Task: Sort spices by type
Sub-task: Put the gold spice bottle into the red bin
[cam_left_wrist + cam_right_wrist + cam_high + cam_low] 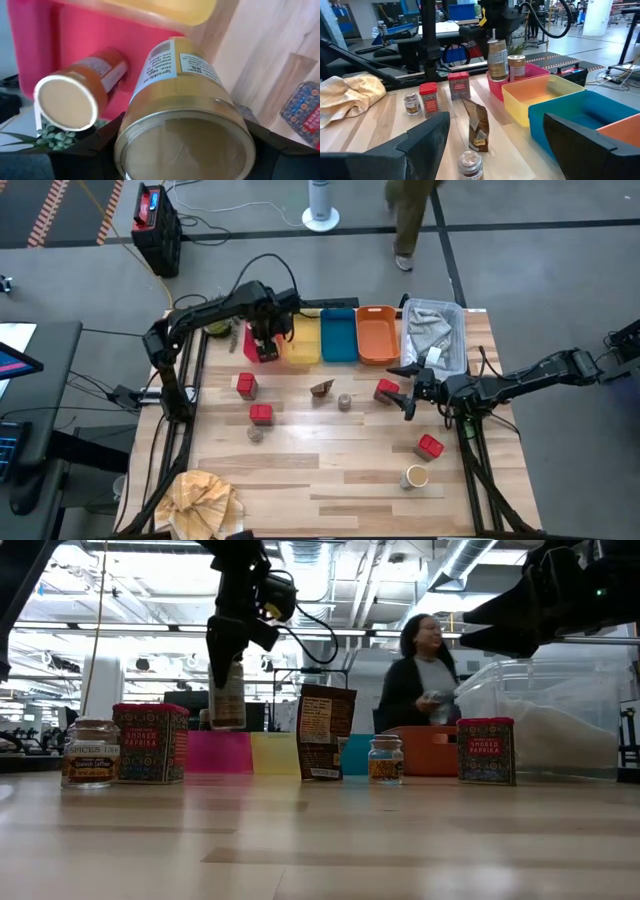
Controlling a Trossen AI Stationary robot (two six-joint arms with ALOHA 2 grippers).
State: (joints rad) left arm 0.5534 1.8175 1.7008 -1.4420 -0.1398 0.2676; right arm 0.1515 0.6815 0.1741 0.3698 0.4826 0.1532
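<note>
A tan cylinder point(182, 105) fills the left wrist view, its pale base nearest the lens, and it is clamped between the dark fingers of the left gripper point(264, 338) above the pink bin point(248, 340) at the tabletop's far edge. A second cylinder point(80, 90) of the same kind already stands in that bin, which suggests why the held one is carried here — like is being placed with like. In the low view the held cylinder point(228, 695) hangs upright and clear of the bin's rim, so it is judged not yet released.

The pink bin is the leftmost of a row along the far edge, followed by the yellow bin point(304, 338), the blue bin point(338, 334) and the orange bin point(376, 333), with a clear tub point(456, 330) at the far right corner.

The right gripper point(411, 393) waits near the right edge with its fingers spread and nothing between them (just beside a red pack point(387, 390)).

Left unsorted on the tabletop are more red packs point(246, 386) point(261, 413) point(430, 446), a dark brown pouch point(322, 389) near the middle, small round jars point(344, 401) point(255, 434), and another cylinder point(416, 476) toward the near right corner. A crumpled tan cloth point(205, 498) lies at the near left corner — no part of the sorting.
</note>
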